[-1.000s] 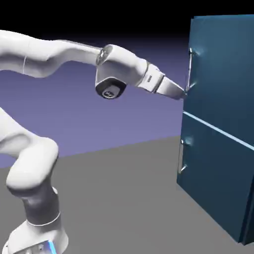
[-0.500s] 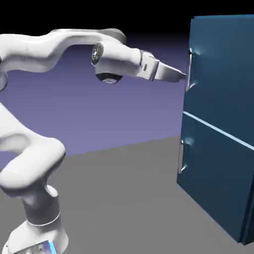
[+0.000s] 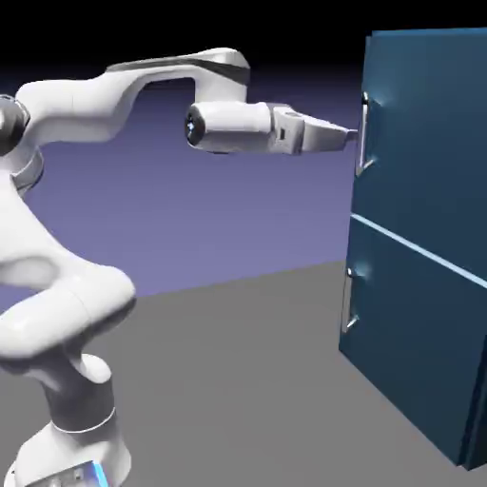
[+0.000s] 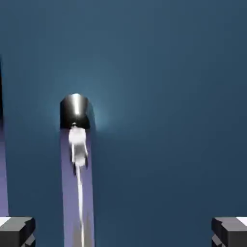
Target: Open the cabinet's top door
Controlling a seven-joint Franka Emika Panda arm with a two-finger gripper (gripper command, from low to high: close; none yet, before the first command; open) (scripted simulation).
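White and nearly level, the arm (image 3: 219, 126) is reaching from the exterior view's left, its claw (image 4: 123, 232) standing spread near the silver handle (image 3: 362, 135) of the closed top door (image 3: 428, 143), above the lower door (image 3: 409, 333) on the cabinet's front.

The exterior view stands well back, off to one side, taking in my arm (image 3: 219, 124) from the lower left and the cabinet (image 3: 428, 171) down its right edge. My hand view looks along my claw (image 3: 351, 136), close up and facing the cabinet's front. Both share the upper door (image 3: 433, 124) and its handle (image 3: 362, 133), left of centre in my hand view.
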